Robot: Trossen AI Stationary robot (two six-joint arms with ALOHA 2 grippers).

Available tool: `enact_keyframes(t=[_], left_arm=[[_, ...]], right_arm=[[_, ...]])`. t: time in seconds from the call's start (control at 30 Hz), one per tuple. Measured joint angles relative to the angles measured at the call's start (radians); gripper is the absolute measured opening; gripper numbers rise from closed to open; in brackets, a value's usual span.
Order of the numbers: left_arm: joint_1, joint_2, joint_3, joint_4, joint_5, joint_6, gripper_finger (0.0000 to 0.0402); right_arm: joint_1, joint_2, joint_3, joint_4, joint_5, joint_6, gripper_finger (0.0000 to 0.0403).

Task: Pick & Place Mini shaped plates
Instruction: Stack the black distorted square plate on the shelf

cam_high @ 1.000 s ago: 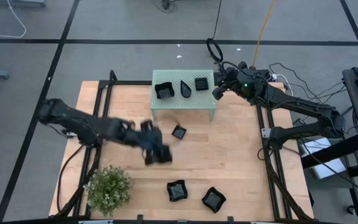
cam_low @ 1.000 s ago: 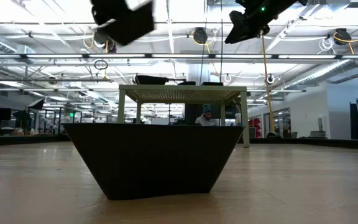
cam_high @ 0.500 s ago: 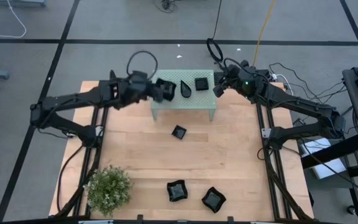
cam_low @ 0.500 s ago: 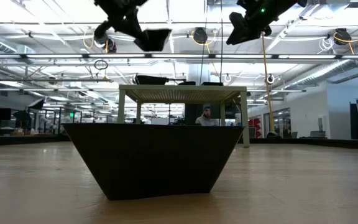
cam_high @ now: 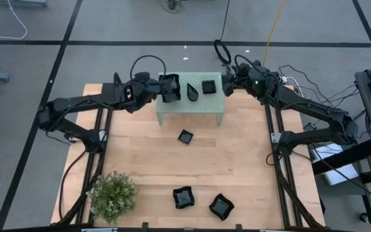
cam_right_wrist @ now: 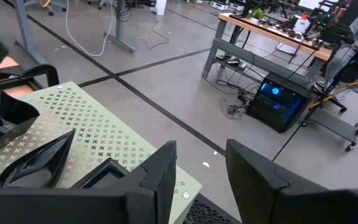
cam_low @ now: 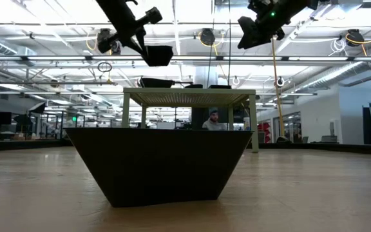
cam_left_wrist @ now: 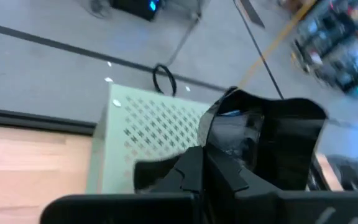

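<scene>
Step in hand, judged: L arm placing a carried plate on the mint-green stand [cam_high: 190,104].

Left gripper [cam_high: 166,88] is clenched on a wavy-edged black plate [cam_left_wrist: 272,146], over the stand's left end. Low view shows the plate [cam_low: 157,55] held clear above the stand top, not touching. Wrist view: fingers pinch one rim, dish hangs tilted.

To do it well: level the dish before lowering; come down straight onto the wavy plate already at the stand's left end; release only once the base is seated. Risk, as judged: the glossy rim may slip in the pinch, and a plate dropped near the stand's edge could slide off. Keep clear of the teardrop plate [cam_high: 192,92] at the stand's middle and the small square plate [cam_high: 209,86] toward its right end.

Right gripper [cam_high: 227,86] hovers at the stand's right end, fingers parted, holding nothing; square plate lies just beside it.

Remaining on the worktop: small square plate [cam_high: 185,136] near centre, in front of the stand; two wavy plates [cam_high: 183,197] and [cam_high: 220,205] by the near edge, w/ the bushy plant [cam_high: 112,193] at the near-left corner.
</scene>
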Motion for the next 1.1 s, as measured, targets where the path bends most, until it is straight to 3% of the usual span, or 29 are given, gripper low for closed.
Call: enact_keyframes(t=[0.13, 0.53, 0.87, 1.1], left_arm=[[-0.014, 0.000, 0.000, -0.017, -0.063, -0.034, 0.0011], [-0.031, 0.061, -0.002, -0.088, -0.064, -0.165, 0.0015], [-0.034, 0.094, 0.000, -0.093, -0.057, -0.159, 0.0005], [-0.028, 0.111, -0.002, -0.064, -0.062, -0.154, 0.0021]], right_arm=[[-0.001, 0.000, 0.000, 0.000, 0.000, -0.002, 0.0130], [-0.001, 0.000, 0.000, 0.000, 0.000, -0.006, 0.0130], [-0.001, 0.000, 0.000, -0.001, -0.001, -0.007, 0.0130], [-0.001, 0.000, 0.000, -0.001, -0.001, -0.007, 0.0130]])
